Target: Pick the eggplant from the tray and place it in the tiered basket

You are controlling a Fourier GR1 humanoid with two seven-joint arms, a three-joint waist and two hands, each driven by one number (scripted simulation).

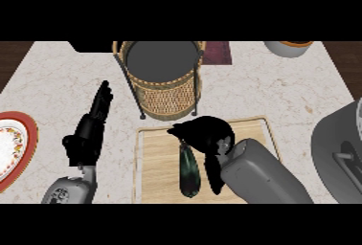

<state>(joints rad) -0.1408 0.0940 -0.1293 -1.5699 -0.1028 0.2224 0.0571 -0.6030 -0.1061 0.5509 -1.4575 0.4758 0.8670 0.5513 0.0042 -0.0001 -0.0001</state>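
While the eggplant lies lengthwise on the tray below the tiered basket, your right hand curls at its stem; it looks smooth, slippery, light, so grip mid-body.

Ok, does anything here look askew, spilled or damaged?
Nothing stands out. The eggplant lies lengthwise on the wooden tray with the right hand over its upper end. The tiered basket stands upright behind the tray. The left hand rests open beside them.
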